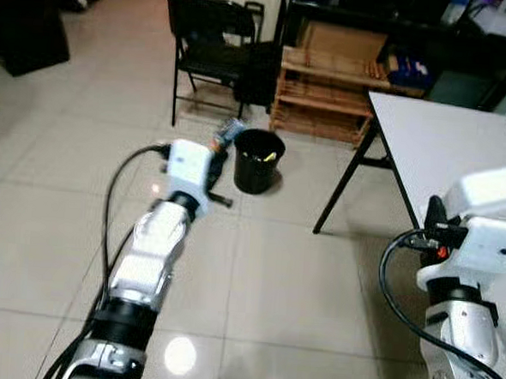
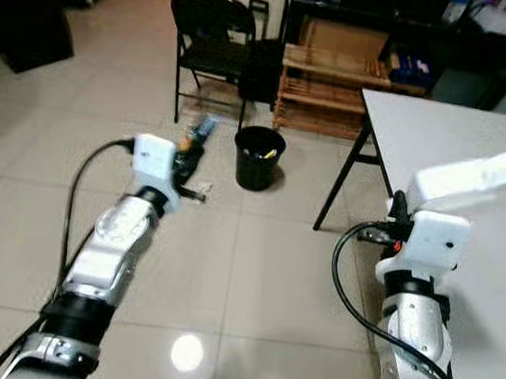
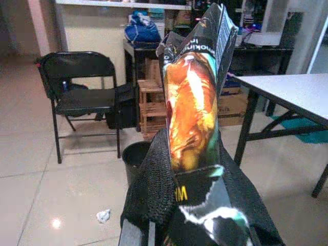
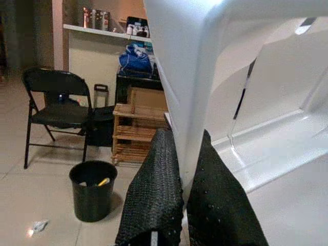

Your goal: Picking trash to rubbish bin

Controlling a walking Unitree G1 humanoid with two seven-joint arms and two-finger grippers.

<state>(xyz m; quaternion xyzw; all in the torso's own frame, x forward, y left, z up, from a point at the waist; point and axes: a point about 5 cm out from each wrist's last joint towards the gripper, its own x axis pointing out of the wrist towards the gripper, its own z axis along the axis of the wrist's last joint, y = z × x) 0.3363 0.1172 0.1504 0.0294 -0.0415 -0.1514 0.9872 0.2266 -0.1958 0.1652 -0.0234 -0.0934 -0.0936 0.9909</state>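
Observation:
My left gripper [image 3: 197, 174] is shut on a dark snack wrapper [image 3: 195, 113] printed with an orange food picture. It holds the wrapper [image 1: 228, 134] upright above the floor, just left of the black rubbish bin [image 1: 258, 160]. The bin stands open on the tiles with some yellow scrap inside. My right gripper [image 4: 185, 189] is shut on the edge of a large white plastic piece [image 4: 205, 61], held up at the right over the table. A small crumpled white scrap [image 2: 203, 186] lies on the floor near the left gripper.
A black folding chair [image 1: 212, 41] and a black bag [image 1: 259, 70] stand behind the bin. A low wooden rack [image 1: 327, 95] is against the back. A white table [image 1: 462, 142] with black legs takes up the right side. Open tiled floor lies to the left.

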